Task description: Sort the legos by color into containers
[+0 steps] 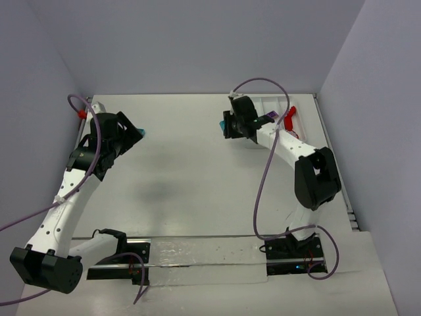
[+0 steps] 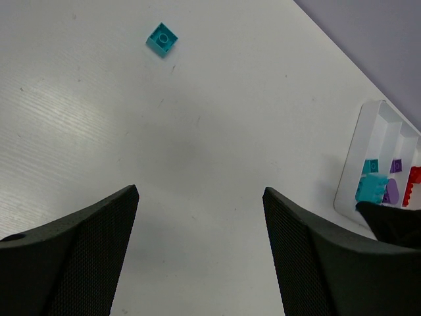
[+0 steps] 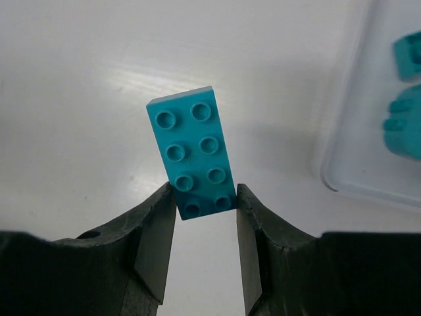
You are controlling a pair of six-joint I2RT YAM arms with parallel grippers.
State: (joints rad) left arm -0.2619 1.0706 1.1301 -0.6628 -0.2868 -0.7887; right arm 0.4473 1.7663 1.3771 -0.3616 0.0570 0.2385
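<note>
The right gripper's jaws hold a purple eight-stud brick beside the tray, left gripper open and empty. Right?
No: the right wrist view shows the brick is teal, not purple. The right gripper holds it beside the tray; the left gripper is open and empty.

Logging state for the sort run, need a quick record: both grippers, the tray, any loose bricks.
white plastic three-compartment tray: teal pieces, purple pieces and red piece, each colour in its own compartment
left gripper: open, empty
right gripper: shut on teal two-by-four plastic brick, beside the tray, not over it
loose: small teal square plastic brick on the white table, ahead of the left gripper
</note>
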